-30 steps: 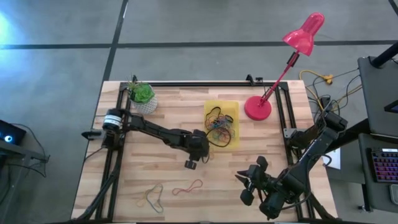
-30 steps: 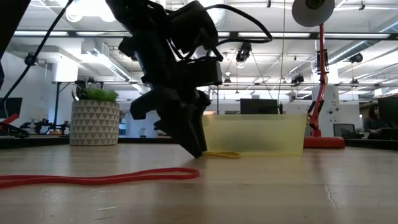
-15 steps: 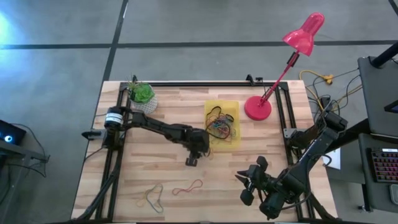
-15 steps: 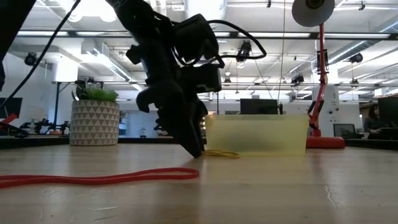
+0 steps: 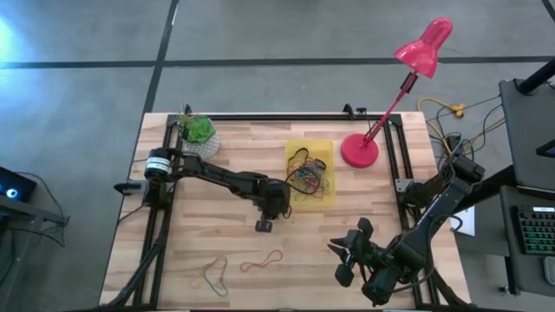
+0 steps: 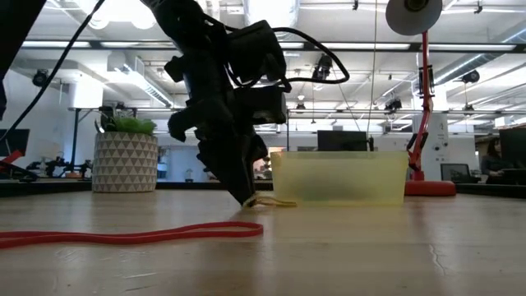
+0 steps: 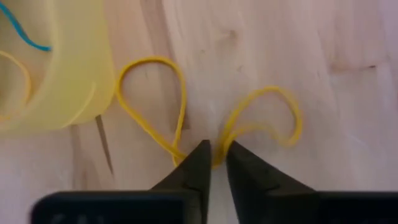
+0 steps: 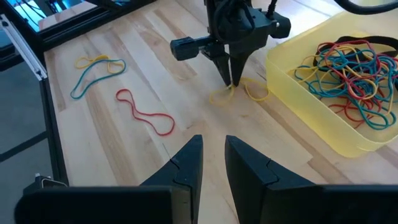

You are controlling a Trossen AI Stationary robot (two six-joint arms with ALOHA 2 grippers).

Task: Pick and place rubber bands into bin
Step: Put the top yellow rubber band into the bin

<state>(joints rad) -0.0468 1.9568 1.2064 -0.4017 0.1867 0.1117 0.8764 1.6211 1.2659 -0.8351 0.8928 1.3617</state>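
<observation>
My left gripper (image 5: 276, 211) stands just off the bin's near-left corner, its tips on the table (image 6: 246, 200), shut on a yellow rubber band (image 7: 149, 60). The bin (image 5: 319, 149), a shallow yellow tray, holds a tangle of coloured rubber bands (image 5: 308, 178). A red band (image 5: 262, 259) and a yellow and a blue-green band (image 5: 211, 273) lie flat nearer the table's near edge. My right gripper (image 8: 213, 155) waits nearly shut above the near right part of the table (image 5: 347, 260). My left gripper pinches the yellow band at its middle (image 7: 217, 148) between its two fingertips, coming steeply from above. The band bunches there into two loops, one toward the tray (image 7: 180, 93) and one away from it (image 7: 292, 118). Both loops lie flat on the wood.
A white pot with a green plant (image 5: 198, 134) stands at the far left and a pink desk lamp's base (image 5: 360, 149) right of the tray. The red band (image 6: 131, 236) stretches across the near table. Black frame rails run along the table's left and right edges.
My left gripper's tips slid a little toward the table's left, staying down on the wood. The yellow band went with them, drawn in at its middle from a flat loop beside the tray.
</observation>
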